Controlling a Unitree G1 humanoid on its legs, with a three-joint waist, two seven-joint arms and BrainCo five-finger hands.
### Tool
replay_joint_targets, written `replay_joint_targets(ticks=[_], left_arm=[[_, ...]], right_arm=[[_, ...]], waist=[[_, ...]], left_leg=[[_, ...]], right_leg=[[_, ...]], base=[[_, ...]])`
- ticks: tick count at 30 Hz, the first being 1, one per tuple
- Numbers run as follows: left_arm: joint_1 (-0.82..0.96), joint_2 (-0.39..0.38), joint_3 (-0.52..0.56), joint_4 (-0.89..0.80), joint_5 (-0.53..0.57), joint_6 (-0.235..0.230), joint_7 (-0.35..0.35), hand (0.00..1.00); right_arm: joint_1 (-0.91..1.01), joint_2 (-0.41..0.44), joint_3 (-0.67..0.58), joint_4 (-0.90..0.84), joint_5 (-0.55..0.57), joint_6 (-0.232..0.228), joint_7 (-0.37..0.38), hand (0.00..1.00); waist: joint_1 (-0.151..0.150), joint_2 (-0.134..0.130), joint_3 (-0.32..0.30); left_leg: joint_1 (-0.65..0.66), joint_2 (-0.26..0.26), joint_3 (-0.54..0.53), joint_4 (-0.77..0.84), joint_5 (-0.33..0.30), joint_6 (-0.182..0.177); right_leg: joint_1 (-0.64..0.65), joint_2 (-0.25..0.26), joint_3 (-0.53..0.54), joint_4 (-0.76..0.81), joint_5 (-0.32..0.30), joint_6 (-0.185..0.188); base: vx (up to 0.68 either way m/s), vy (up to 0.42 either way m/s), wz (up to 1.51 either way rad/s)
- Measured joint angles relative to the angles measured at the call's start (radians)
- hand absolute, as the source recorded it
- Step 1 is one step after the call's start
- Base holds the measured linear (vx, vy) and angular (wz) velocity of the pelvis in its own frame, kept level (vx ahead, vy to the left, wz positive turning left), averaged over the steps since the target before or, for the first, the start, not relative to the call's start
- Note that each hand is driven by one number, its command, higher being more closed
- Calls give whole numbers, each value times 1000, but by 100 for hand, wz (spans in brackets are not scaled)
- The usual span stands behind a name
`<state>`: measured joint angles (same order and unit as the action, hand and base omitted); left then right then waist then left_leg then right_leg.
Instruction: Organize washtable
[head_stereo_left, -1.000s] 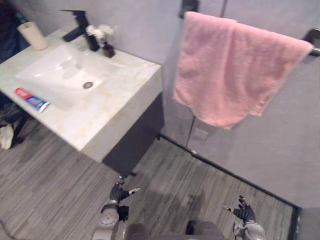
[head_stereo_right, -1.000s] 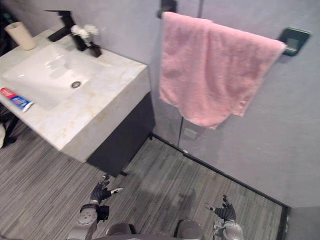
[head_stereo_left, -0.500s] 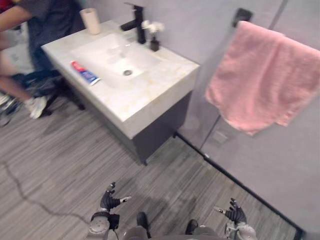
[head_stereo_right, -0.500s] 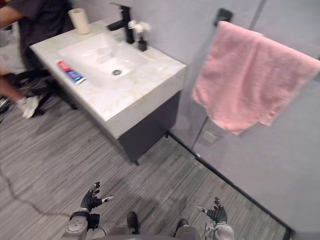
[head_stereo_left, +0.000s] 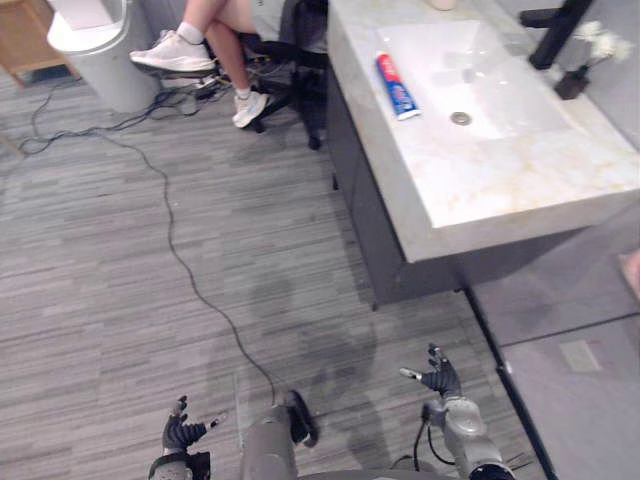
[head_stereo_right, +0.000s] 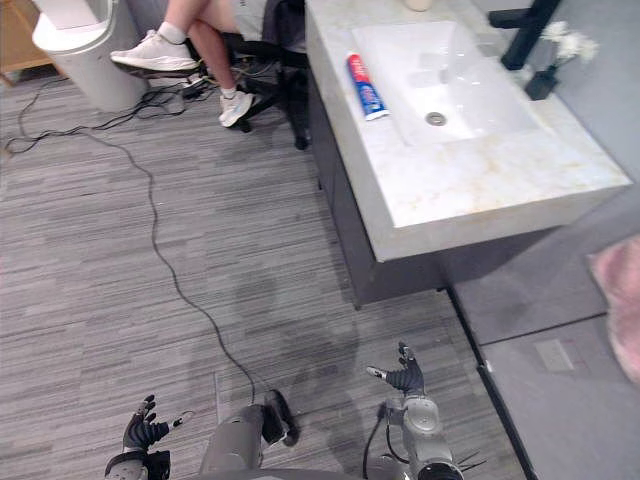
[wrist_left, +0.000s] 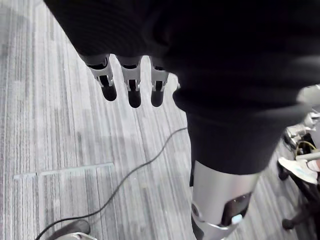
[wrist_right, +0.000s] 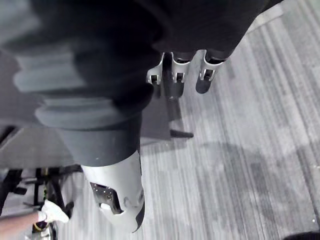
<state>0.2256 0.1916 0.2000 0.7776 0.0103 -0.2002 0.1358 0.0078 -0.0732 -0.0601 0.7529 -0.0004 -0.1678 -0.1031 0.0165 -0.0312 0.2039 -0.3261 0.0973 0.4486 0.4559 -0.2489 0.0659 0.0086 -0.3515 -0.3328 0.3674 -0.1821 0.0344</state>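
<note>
The red, white and blue toothpaste tube (head_stereo_left: 397, 86) lay on the pale marble washtable (head_stereo_left: 500, 190), just beside its white basin (head_stereo_left: 500, 80). The left hand (head_stereo_left: 180, 434) and right hand (head_stereo_left: 440, 379) hung low over the grey striped floor (head_stereo_left: 120, 280), well apart from the tube, the 2 with fingers spread, empty.

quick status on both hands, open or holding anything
Left hand: open, holding nothing, low over the floor.
Right hand: open, holding nothing, low over the floor.
</note>
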Motion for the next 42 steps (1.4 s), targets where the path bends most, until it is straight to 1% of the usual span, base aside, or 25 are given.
replay_joint_targets(ticks=[1, 2, 4, 6, 8, 9, 12, 13, 14, 16, 17, 18, 19, 21, 22, 26, 28, 29, 31, 32, 33, 34, 36, 37, 42], left_arm=[[-12, 4, 1, 0, 0, 0, 0, 0], [-13, 7, 2, -1, 1, 0, 1, 0], [-19, 6, -8, 0, 0, 1, 1, 0], [-52, 4, -71, 3, 1, 3, -1, 0], [-80, 0, -100, 8, 1, 0, -2, 0], [-104, -6, -119, 13, 1, -1, -3, 0], [-124, -21, -155, 17, 1, -3, -5, 0], [-126, -21, -160, 17, 2, -3, -6, 0], [-118, -24, -162, 19, 2, -3, -8, 0], [-119, -44, -163, 19, 3, -2, -14, 0], [-124, -63, -162, 18, 3, -3, -18, 0], [-109, -75, -162, 20, 3, -3, -20, 0], [-84, -89, -156, 14, 3, -10, -23, 0], [-69, -98, -142, 7, 3, -4, -23, 0], [-69, -97, -133, 1, 3, -4, -23, 0], [-52, -105, -132, -37, 3, -3, -25, 0], [-49, -106, -132, -37, 3, -3, -25, 0], [-50, -107, -140, -38, 2, -3, -24, 0], [-45, -115, -154, -39, 2, -4, -23, 0], [-40, -116, -152, -37, 2, -4, -23, 0], [-41, -108, -149, -38, 2, -5, -22, 0], [-54, -79, -143, -38, 2, -5, -23, 0], [-76, -43, -139, -32, 2, -4, -24, 0], [-87, -24, -140, -30, 2, -3, -24, 0], [-149, 3, -151, -23, 3, -2, -25, 0]], right_arm=[[3, 2, 2, 0, 0, 1, 2, 0], [0, 3, 23, 1, -1, 3, 5, 0], [-1, 0, 69, 1, -1, 0, 15, 0], [9, -15, 136, 0, -27, 0, 31, 0], [22, -22, 156, -3, -51, 0, 43, 0], [28, -24, 158, -5, -55, 0, 46, 0], [39, -41, 175, -36, -89, -1, 55, 0], [41, -44, 182, -42, -91, -1, 59, 0], [49, -48, 189, -54, -95, -1, 63, 0], [41, -56, 191, -74, -120, 0, 62, 0], [43, -64, 194, -80, -128, 0, 62, 0], [48, -68, 196, -82, -129, 0, 62, 0], [82, -57, 213, -122, -128, 0, 56, 0], [80, -45, 216, -123, -127, 1, 48, 0], [87, -26, 215, -127, -127, 2, 41, 0], [124, -13, 195, -168, -127, 2, 39, 0], [129, -6, 155, -166, -126, 2, 37, 0], [127, -11, 137, -159, -127, 1, 36, 0], [133, -33, 112, -139, -127, 2, 27, 0], [132, -47, 109, -107, -127, 4, 21, 0], [132, -41, 112, -90, -127, 16, 20, 0], [135, -18, 116, -90, -127, 21, 22, 0], [115, -6, 116, -73, -127, 21, 22, 0], [89, -11, 109, -49, -126, 21, 25, 0], [58, -23, 109, -42, -126, 15, 40, 0]], waist=[[-1, -7, 7], [-1, -22, 14], [-9, -34, 23], [-42, -13, 38], [-61, -10, 44], [-67, -11, 43], [-96, -16, 37], [-104, -14, 30], [-112, -14, 11], [-119, 12, 14], [-125, 18, 22], [-116, 36, 15], [-112, 36, 8], [-109, 64, -5], [-107, 39, 1], [-60, 4, -3], [-45, -3, -1], [-43, -3, -1], [-35, 24, -22], [-31, 24, -43], [-30, -1, -66], [-35, -41, -89], [-46, -58, -97], [-48, -35, -82], [-54, 22, -57]], left_leg=[[14, -19, -23, -14, -3, 5], [42, -45, -41, -45, -6, 10], [88, -69, -70, -87, -5, 12], [181, -81, -149, -129, -6, 13], [236, -84, -182, -159, -6, 12], [275, -88, -207, -182, -9, 3], [373, -104, -281, -262, -23, -47], [391, -101, -297, -270, -27, -57], [400, -85, -313, -272, -27, -72], [391, -66, -349, -179, 16, -153], [389, -65, -363, -93, 41, -183], [375, -51, -369, -9, 37, -184], [302, -10, -330, 258, 45, -206], [220, 56, -300, 426, 2, -182], [174, 65, -273, 438, -20, -151], [60, 32, -273, 233, -37, -125], [17, 1, -345, 18, -8, -169], [1, 1, -385, -119, 36, -203], [-9, 31, -432, -245, 91, -217], [-6, 32, -406, -182, 191, -209], [-11, 18, -370, -145, 193, -177], [-3, 17, -284, -121, 168, -138], [43, 28, -192, -135, 153, -110], [130, 36, -154, -190, 148, -102], [343, 43, -33, -361, 134, -84]], right_leg=[[-42, 34, 143, 76, -60, 44], [-89, 58, 184, 137, -115, 67], [-150, 103, 170, 178, -151, 59], [-226, 220, 141, 164, -153, 40], [-279, 267, 139, 114, -128, 24], [-318, 284, 135, 40, -62, 10], [-352, 281, 144, -80, 136, -13], [-354, 282, 144, -60, 164, -35], [-364, 288, 131, -22, 152, -93], [-377, 265, 101, 135, 85, -148], [-412, 262, 92, 250, 53, -148], [-393, 274, 119, 212, 32, -108], [-308, 304, 135, 93, 22, -128], [-236, 357, 182, 60, -23, -153], [-183, 362, 215, 31, -44, -160], [-40, 366, 379, -84, -59, -152], [3, 346, 478, -101, -77, -124], [19, 336, 540, -99, -105, -98], [32, 332, 642, -80, -163, -55], [32, 310, 712, -55, -190, -30], [13, 284, 727, -30, -183, -17], [-51, 251, 712, 22, -152, 12], [-126, 227, 642, 90, -91, 96], [-156, 215, 495, 107, -103, 94], [-224, 247, 54, 117, -133, 23]], base=[[155, 53, 76], [178, 22, 61], [223, 4, 38], [296, -47, 90], [352, -89, 91], [388, -94, 80], [428, -127, 76], [539, -197, 62], [600, -196, 49], [711, -227, 37], [476, -205, 8], [334, -209, -12], [332, -175, -36], [457, -95, -64], [502, -52, -68], [491, 35, -116], [559, 216, -167], [489, 337, -177], [561, 479, -199], [525, 513, -188], [623, 586, -203], [381, 356, -150], [460, 392, -169], [376, 310, -170], [212, 171, -126]])
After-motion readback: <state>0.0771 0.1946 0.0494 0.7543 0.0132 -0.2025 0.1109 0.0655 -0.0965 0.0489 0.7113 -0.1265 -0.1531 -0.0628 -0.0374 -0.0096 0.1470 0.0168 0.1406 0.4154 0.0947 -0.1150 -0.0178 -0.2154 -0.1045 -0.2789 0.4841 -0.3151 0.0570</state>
